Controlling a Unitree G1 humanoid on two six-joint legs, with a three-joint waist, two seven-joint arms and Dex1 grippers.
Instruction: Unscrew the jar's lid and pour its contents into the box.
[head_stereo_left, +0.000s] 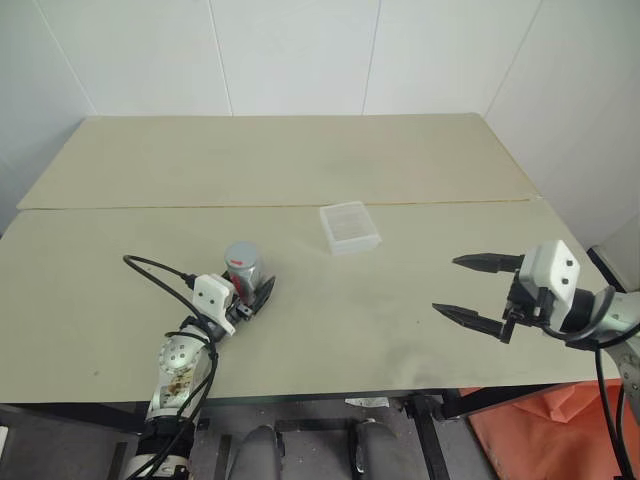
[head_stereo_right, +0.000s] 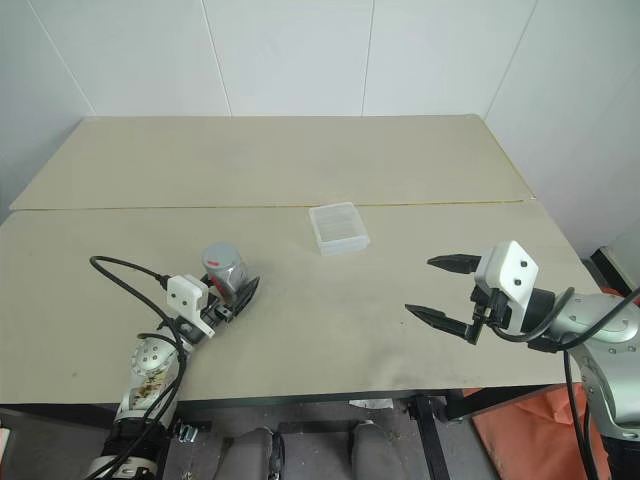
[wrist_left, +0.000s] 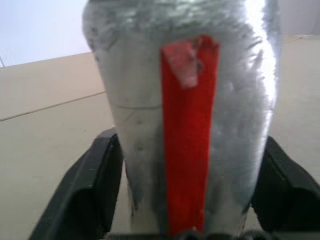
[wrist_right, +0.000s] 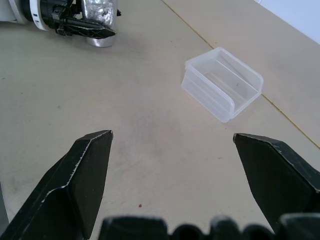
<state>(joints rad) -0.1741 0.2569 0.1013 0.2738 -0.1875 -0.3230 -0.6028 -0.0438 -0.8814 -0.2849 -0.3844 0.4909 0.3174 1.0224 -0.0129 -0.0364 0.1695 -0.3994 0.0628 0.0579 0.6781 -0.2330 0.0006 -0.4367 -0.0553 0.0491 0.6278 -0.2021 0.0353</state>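
Jar and box are the two containers on the pale beige table (head_stereo_left: 420, 330), one of each. From the left eye view, the small silvery cylindrical jar (head_stereo_left: 245, 270) stands upright near the table's front left, its round flat grey lid (head_stereo_left: 241, 253) still on top with a small red mark. The left gripper (head_stereo_left: 251, 295) has its two black fingers on either side of the jar's lower body, closed against it. What is inside the jar cannot be made out. The small shallow clear plastic box (head_stereo_left: 350, 227) sits well apart, nearer the table's middle, and looks empty. The right gripper (head_stereo_left: 470, 289) hovers over the front right of the table, its two black fingers spread wide and holding nothing.

The right eye view gives the same layout: one jar (head_stereo_right: 226, 272) in the left gripper (head_stereo_right: 232, 297), one box (head_stereo_right: 339, 228), and the right gripper (head_stereo_right: 443, 288) agape.

In the left wrist view, the jar (wrist_left: 145, 125) rises close between two black fingers (wrist_left: 95, 185), a red strip of label running down its silvery side.

In the right wrist view, the two wide-set fingers (wrist_right: 85, 175) frame bare table; beyond lie the open-topped box (wrist_right: 223, 82), with nothing visible inside, and the left gripper (wrist_right: 95, 31) shut around the jar (wrist_right: 100, 12).
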